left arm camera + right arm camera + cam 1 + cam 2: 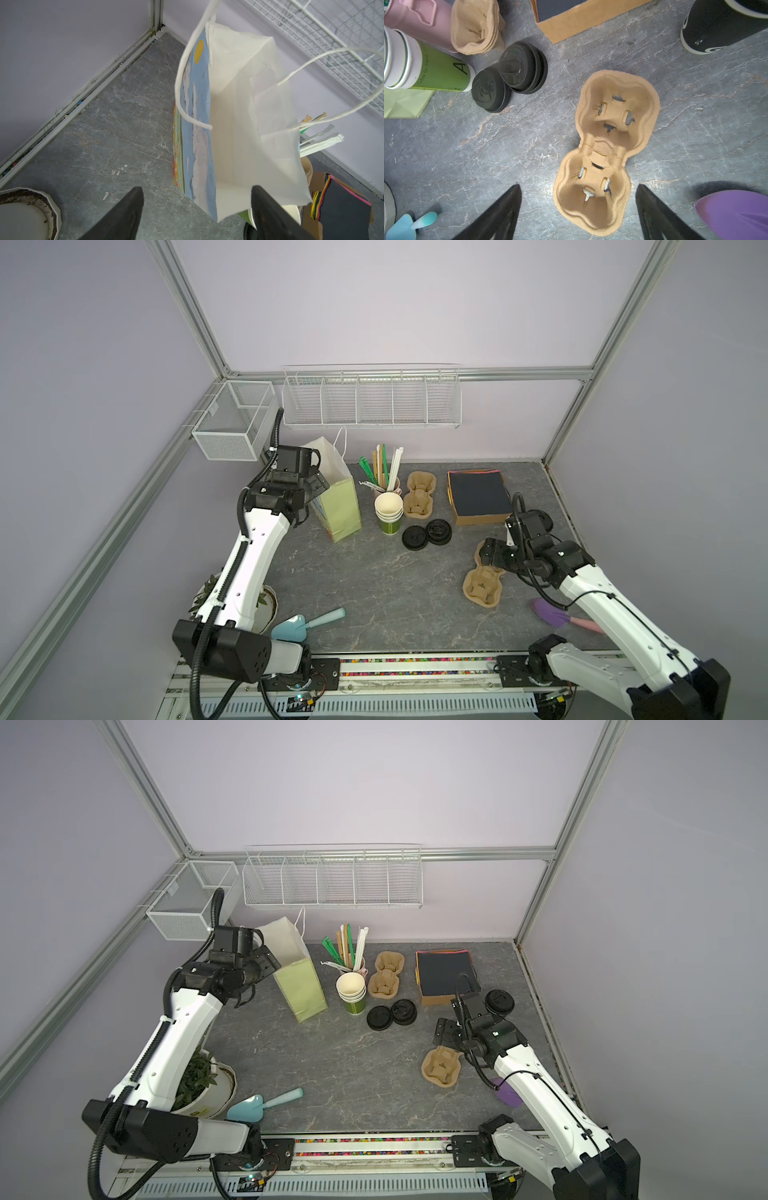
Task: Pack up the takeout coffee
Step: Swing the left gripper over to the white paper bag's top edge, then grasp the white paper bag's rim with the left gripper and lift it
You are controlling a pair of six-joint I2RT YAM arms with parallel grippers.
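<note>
The takeout coffee (500,1002) is a cup with a black lid standing at the right, just behind my right wrist; its side (716,27) looks dark in the right wrist view. A paper bag (338,506) stands open at the back left, white inside (239,124). My left gripper (318,485) is open at the bag's left rim, and its fingers straddle the bag's near corner (197,189). My right gripper (578,187) hangs open and empty over a brown pulp cup carrier (608,149) that lies on the table (482,587).
A stack of lidless green cups (389,510), two small piles of loose black lids (415,537), spare carriers (419,494), a straw holder (386,477) and a napkin box (478,497) fill the back. At the front are a plant pot (216,1090), a blue scoop (307,622) and a purple scoop (552,614).
</note>
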